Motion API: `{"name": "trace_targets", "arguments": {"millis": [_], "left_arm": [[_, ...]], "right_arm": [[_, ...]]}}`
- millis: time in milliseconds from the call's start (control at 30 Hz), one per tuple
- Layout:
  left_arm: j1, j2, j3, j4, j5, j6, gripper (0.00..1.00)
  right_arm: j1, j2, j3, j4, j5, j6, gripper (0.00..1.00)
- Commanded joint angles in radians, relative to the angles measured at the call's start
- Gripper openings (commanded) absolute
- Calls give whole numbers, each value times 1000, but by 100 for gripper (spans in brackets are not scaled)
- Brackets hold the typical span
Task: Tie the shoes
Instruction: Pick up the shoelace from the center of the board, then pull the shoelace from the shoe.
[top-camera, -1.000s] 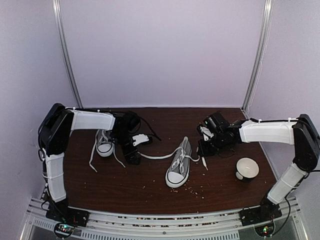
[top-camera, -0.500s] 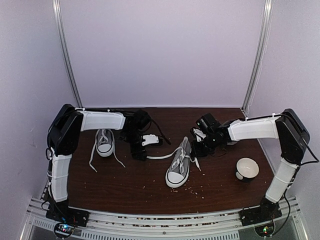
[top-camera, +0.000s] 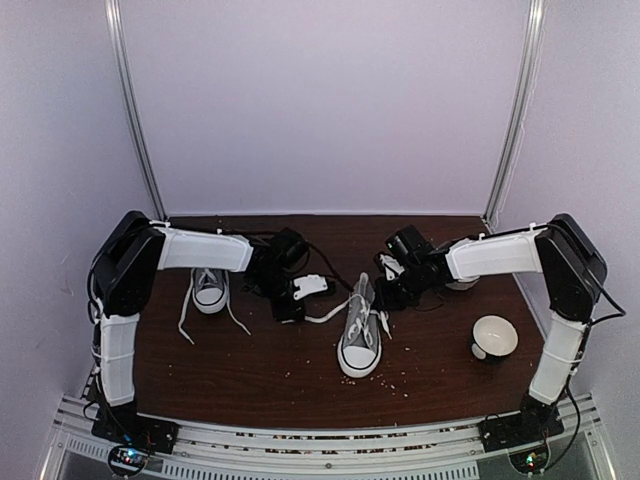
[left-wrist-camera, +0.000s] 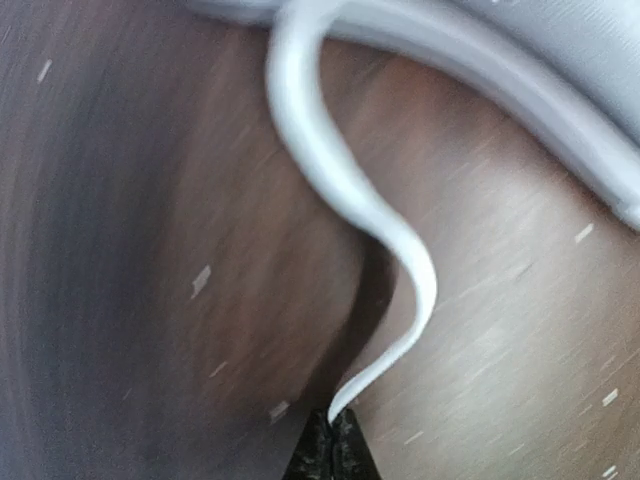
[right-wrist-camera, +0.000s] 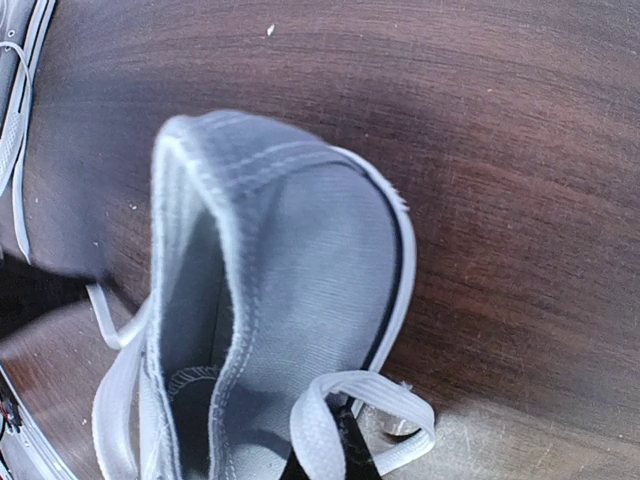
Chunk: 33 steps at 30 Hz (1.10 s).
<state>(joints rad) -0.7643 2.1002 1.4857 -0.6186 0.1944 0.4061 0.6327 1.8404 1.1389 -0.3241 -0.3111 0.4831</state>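
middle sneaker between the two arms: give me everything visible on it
Small grey canvas low-top sneaker, sole down on the brown table, white rubber toe cap toward the arm bases, heel toward the back wall. Untied. One white lace runs left to the shut left pincer; the right pincer at the heel appears to pinch the other lace.
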Motion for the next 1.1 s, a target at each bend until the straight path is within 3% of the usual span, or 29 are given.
{"name": "trace_targets", "arguments": {"millis": [0,400,533,900,1067], "left_arm": [[-117,-29,-2,116,91,-88,0],[-184,-23,-6,150,135,-121,0],[-180,-69,-28,147,64,-127,0],[-106,-492,-173,105,-113,-219,0],[-105,-710,-262,115,-147,-221,0]], "right_arm": [[15,23,6,24,-11,23,0],[54,-49,-119,117,-25,127,0],[53,-104,-115,74,15,125,0],[18,-445,-89,-373,137,-35,0],[15,-629,-106,-445,-26,-63,0]]}}
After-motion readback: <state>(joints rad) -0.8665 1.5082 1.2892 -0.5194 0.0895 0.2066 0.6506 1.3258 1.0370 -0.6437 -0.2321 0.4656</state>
